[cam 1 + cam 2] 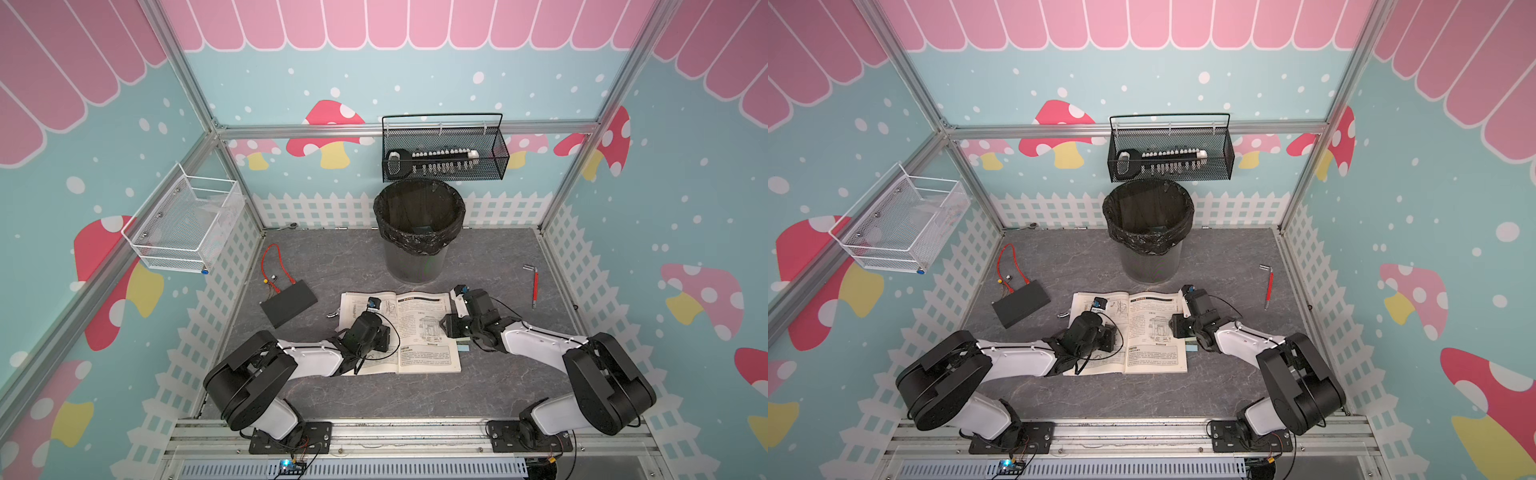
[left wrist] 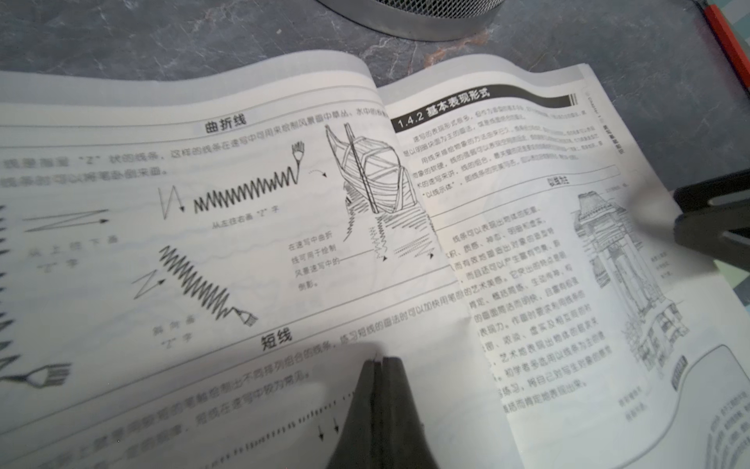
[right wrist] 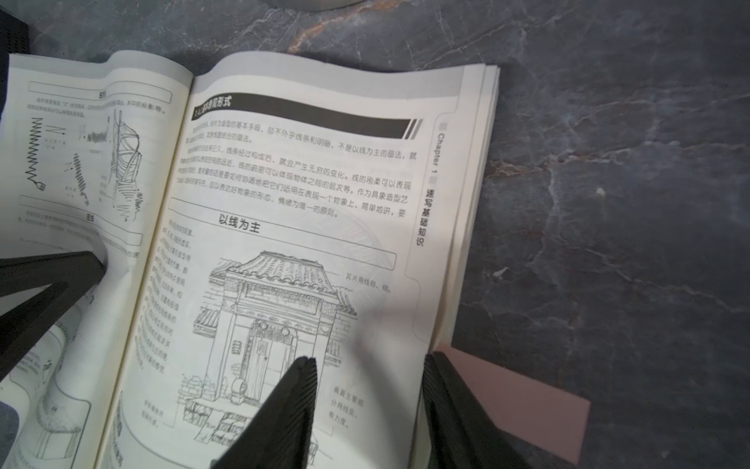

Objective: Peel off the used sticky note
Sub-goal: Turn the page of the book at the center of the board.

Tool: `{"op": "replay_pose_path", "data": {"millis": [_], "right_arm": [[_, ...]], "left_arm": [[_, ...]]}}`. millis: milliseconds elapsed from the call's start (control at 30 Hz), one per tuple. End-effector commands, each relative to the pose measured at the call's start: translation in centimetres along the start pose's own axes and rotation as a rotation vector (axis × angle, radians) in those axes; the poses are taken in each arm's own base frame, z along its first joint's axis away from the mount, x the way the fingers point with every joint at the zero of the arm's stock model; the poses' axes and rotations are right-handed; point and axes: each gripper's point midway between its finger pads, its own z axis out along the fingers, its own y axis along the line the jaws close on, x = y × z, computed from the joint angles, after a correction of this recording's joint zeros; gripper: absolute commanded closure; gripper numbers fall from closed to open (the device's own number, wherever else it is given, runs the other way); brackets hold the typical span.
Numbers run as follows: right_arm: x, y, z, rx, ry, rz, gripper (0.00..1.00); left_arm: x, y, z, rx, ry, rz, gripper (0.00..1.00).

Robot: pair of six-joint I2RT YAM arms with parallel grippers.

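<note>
An open book [image 1: 424,332] is laid mid-surface [image 1: 498,386], with a bin [image 1: 415,232] at its 12 o'clock. The note [image 3: 515,402] is seen projecting from the book's right edge, at the book's 4 o'clock, flat on the surface. The right claw [image 3: 369,359] is held apart, astride that page edge and over the note's inner end. The left claw [image 2: 381,359] is pressed together, tip at the left page.

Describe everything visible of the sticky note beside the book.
The sticky note is a small blank paper rectangle, pinkish in the right wrist view. It lies flat on the grey table at the edge of the open book, perhaps tucked under it. One finger of the open right gripper covers its corner.
</note>
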Motion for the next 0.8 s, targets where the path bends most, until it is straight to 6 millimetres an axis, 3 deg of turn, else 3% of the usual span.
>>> {"op": "replay_pose_path", "data": {"millis": [0, 433, 767], "right_arm": [[-0.2, 1.9, 0.4, -0.084, 0.005, -0.009, 0.52], [0.5, 2.2, 1.7, -0.117, 0.032, 0.003, 0.52], [0.5, 5.0, 2.6, -0.223, 0.056, -0.016, 0.49]], "left_arm": [[1.6, 1.2, 0.2, -0.034, 0.042, -0.01, 1.0], [1.7, 1.1, 0.3, -0.029, 0.044, -0.012, 1.0], [1.8, 1.1, 0.4, -0.028, 0.048, -0.013, 1.0]]}}
